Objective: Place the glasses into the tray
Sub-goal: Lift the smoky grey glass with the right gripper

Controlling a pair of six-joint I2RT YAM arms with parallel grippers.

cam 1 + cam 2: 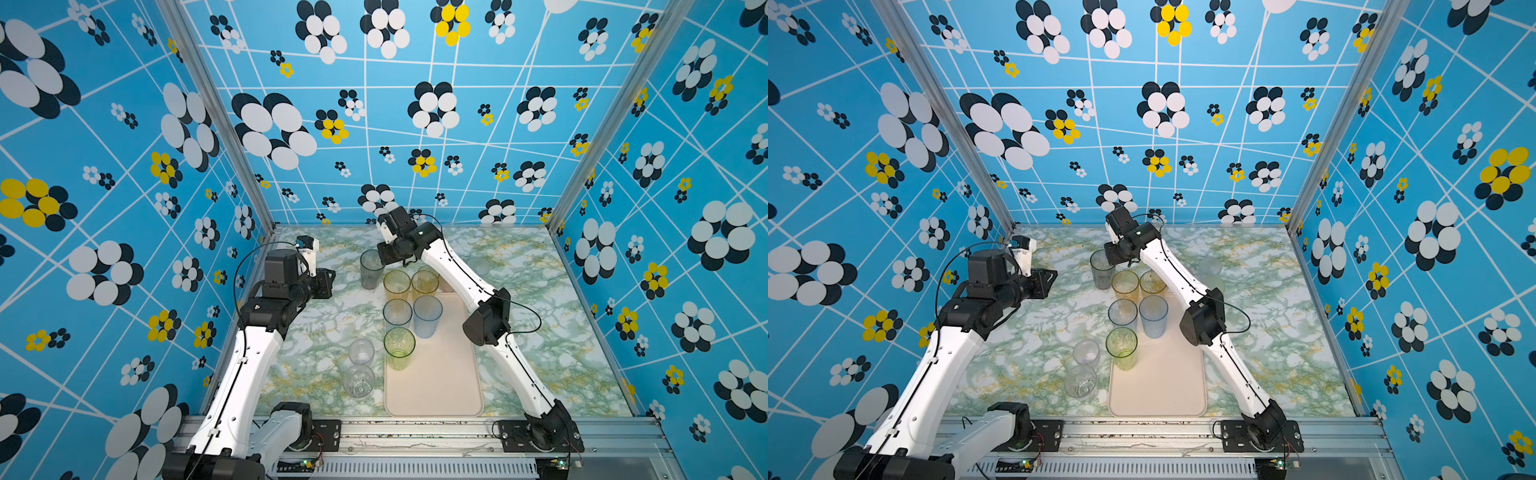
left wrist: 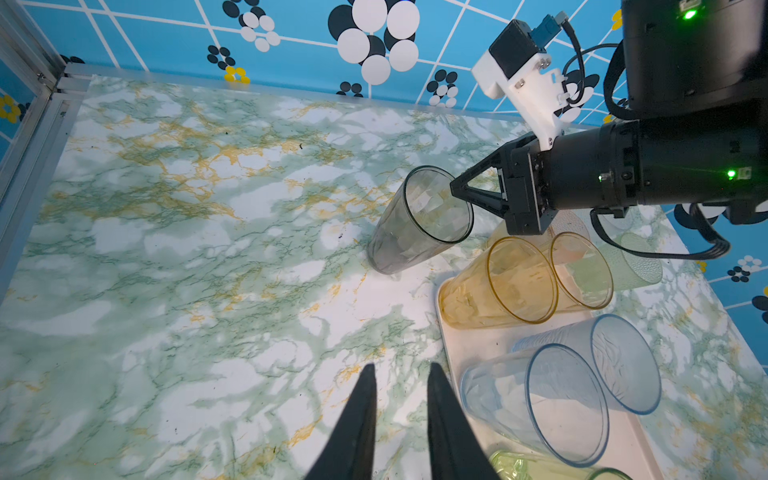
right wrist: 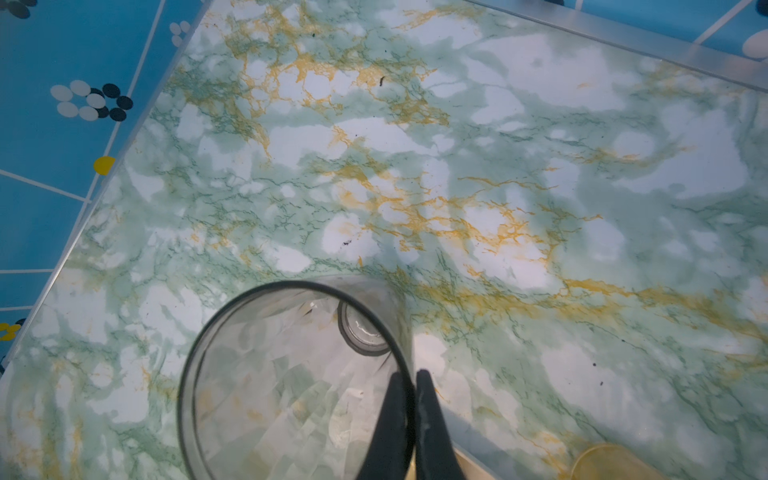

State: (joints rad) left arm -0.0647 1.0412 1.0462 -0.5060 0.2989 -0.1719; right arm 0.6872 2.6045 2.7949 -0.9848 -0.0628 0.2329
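Currently the right gripper [image 3: 411, 376] is pinched tight on the rim of the grey glass [image 3: 282, 382], one finger inside the mouth and one outside the wall, as the right wrist view shows. In both top views that grey glass [image 1: 371, 270] [image 1: 1101, 270] stands upright on the marbled surface [image 1: 324, 332], just beyond the far left corner of the tray [image 1: 440, 374], outside its rim and close beside the nearest amber glass.

Over on the other side, the left gripper [image 2: 401, 368] hangs above bare surface to the left of the tray with its fingers a narrow gap apart and nothing between them.

On the tray's far half stand five glasses: two amber glasses [image 1: 397, 284] [image 1: 424, 283] side by side at the far end, two pale blue glasses [image 1: 397, 312] [image 1: 427, 316] just in front of them, and one green glass [image 1: 400, 347] nearest the front, against the tray's left edge. The near half of the tray is bare.

Two clear glasses [image 1: 360, 351] [image 1: 359, 380] stand on the surface just left of the tray, one in front of the other, near the green glass. A frosted glass [image 1: 1209, 266] stands on the surface past the right arm [image 1: 457, 274], which partly hides others around it, so their number cannot be told
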